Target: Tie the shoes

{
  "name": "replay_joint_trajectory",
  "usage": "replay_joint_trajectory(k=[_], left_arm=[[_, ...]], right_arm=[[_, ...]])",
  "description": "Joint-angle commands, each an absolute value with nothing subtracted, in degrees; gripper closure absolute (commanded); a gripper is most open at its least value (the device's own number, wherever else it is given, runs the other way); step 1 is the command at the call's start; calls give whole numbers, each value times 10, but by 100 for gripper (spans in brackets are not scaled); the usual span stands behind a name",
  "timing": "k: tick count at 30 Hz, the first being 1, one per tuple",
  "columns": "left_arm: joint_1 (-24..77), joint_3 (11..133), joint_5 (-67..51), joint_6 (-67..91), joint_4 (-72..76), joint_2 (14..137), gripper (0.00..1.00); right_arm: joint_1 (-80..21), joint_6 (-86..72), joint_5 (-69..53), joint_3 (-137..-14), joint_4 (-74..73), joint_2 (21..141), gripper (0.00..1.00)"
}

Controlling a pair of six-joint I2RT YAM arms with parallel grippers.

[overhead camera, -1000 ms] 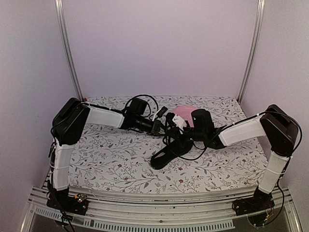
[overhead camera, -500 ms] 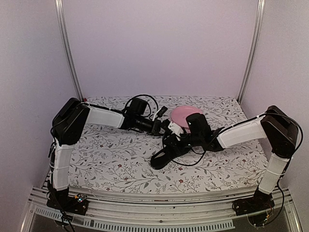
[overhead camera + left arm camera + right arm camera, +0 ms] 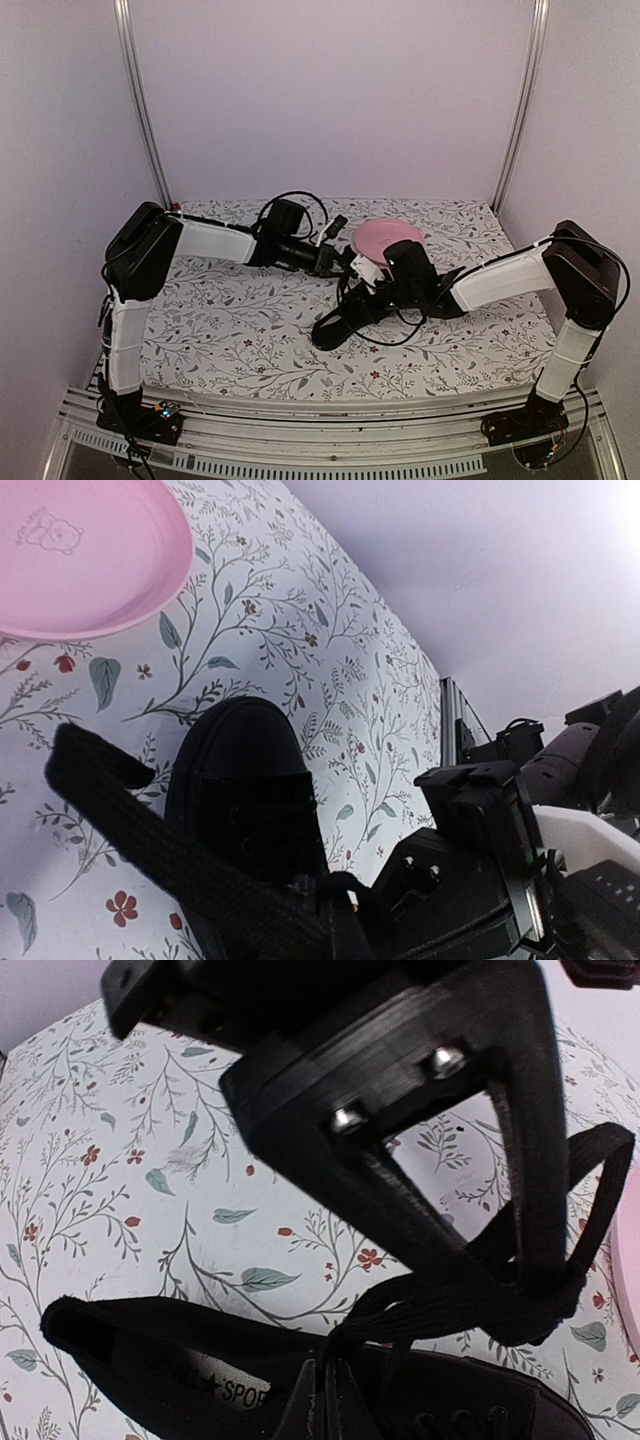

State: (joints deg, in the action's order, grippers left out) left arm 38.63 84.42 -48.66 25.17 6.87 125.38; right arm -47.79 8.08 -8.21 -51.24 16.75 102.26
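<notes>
Pinching the limp lace loop [image 3: 598, 1195] above the shoe [image 3: 343, 323], left gripper [image 3: 540, 1295] is clamped; right gripper closed beside the shoe (hold unclear). Lace probably slippery: grip close to the shoe.

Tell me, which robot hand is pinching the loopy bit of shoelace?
The left gripper: a lace loop sticks out past its fingertips. The right gripper holds one straight strand.

The light is soft and even, and seems to come from above. My arms [image 3: 210, 240] leave only faint shadows on the table [image 3: 230, 345]. The shoe [image 3: 335, 326] is one dark blob. In my left wrist view the top right corner glows white (too bright), and the lace [image 3: 170, 850] up close is fuzzy. My left gripper fills much of the right wrist view, dark.
</notes>
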Motion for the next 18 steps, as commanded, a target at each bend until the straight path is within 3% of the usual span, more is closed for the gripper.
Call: replay_joint_trajectory(k=[1, 18], left_arm=[[394, 838, -492, 248, 80, 1230, 100], [397, 840, -493, 252, 82, 1228, 100]], right_arm=[[-479, 46, -26, -506, 221, 993, 98], [-482, 128, -34, -482, 331, 1036, 98]])
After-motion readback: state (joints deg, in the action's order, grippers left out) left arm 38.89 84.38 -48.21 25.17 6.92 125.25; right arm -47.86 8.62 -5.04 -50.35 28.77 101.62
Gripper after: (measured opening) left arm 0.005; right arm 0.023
